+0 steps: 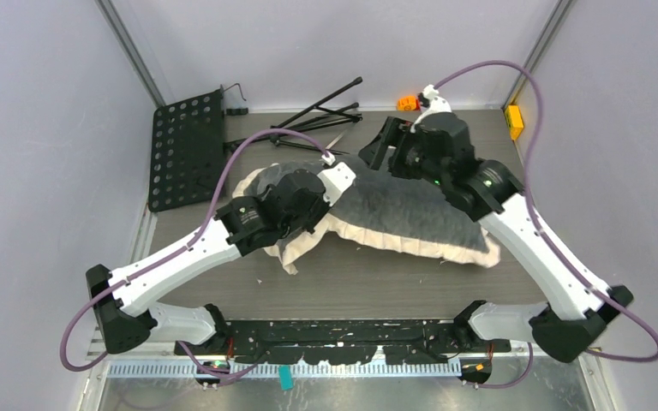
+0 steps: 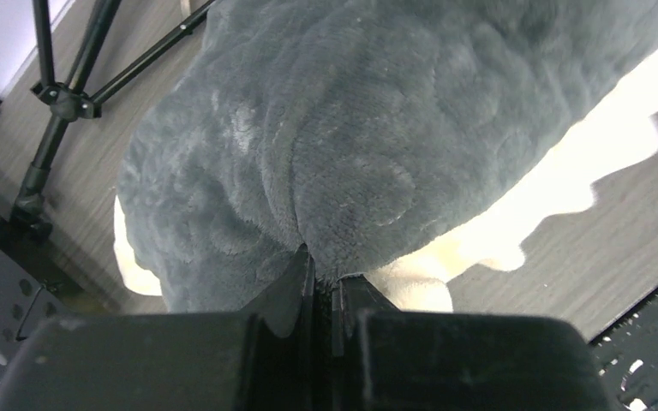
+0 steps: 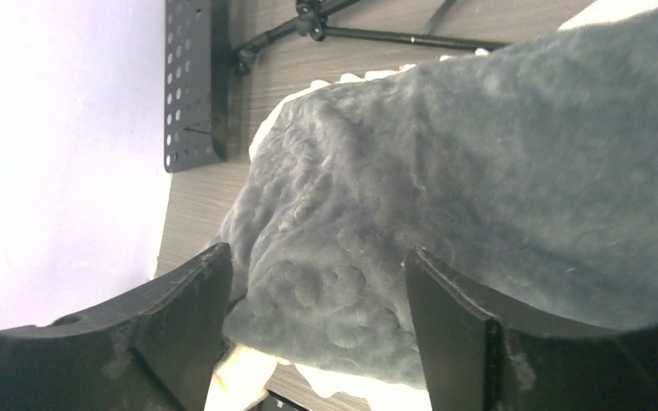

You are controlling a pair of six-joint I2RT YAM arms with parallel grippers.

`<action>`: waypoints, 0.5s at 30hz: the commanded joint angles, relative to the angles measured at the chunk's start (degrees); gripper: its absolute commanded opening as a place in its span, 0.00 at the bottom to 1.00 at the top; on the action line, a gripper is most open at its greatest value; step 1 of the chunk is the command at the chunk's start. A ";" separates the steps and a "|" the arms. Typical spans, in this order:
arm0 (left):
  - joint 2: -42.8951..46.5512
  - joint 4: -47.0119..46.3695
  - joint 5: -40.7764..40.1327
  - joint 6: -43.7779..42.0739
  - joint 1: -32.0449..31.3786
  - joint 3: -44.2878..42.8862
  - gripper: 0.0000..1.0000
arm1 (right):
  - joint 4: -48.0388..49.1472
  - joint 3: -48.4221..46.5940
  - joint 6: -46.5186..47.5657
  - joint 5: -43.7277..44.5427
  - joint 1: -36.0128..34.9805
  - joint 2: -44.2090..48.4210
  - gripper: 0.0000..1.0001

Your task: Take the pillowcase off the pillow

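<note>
1. Nearest the left wrist camera, at the bottom centre of the frame, my left pincer (image 2: 324, 278) is clenched on a raised fold of the pillowcase (image 2: 377, 128), with its two black fingers (image 2: 287, 291) pressed together on the grey plush.
2. The plush fills most of that frame. Its cream frilled border (image 2: 565, 171) runs down the right side and lies on the wood-grain counter (image 2: 600, 248).
3. At the bottom of the right wrist view, my right pincer (image 3: 313, 253) is released. Its fingers stand wide apart with a hump of the same grey plush between them. I cannot tell whether they touch it.
4. From above, the pillowcase lies across the middle of the frame, with the cream frill showing along its lower edge and at its left end.
5. A black perforated plate (image 1: 187, 150) lies at the upper left, folded black stand legs (image 1: 326, 107) at the upper centre, and a small orange item (image 1: 408, 104) just right of them.
</note>
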State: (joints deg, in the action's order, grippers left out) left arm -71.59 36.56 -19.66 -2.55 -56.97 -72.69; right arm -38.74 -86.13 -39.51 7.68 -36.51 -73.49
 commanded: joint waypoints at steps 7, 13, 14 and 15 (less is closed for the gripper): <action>0.93 7.31 13.03 13.76 1.42 -17.91 0.00 | -12.73 1.28 14.54 4.89 0.34 14.82 0.84; 2.74 -0.68 42.42 33.76 16.56 -21.51 0.00 | -12.76 2.87 14.66 9.89 0.32 19.04 0.84; 1.95 -2.58 48.73 38.12 24.44 -21.74 0.00 | -12.66 2.58 14.64 9.74 0.36 19.07 0.84; 0.47 -4.80 54.33 42.86 32.05 -21.82 0.00 | -12.60 2.22 14.66 9.18 0.40 18.87 0.84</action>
State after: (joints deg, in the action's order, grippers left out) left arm -72.01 45.41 9.15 19.84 -46.85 -90.78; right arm -51.55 -83.35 -26.61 14.17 -36.25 -54.98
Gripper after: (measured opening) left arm 0.042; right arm 0.836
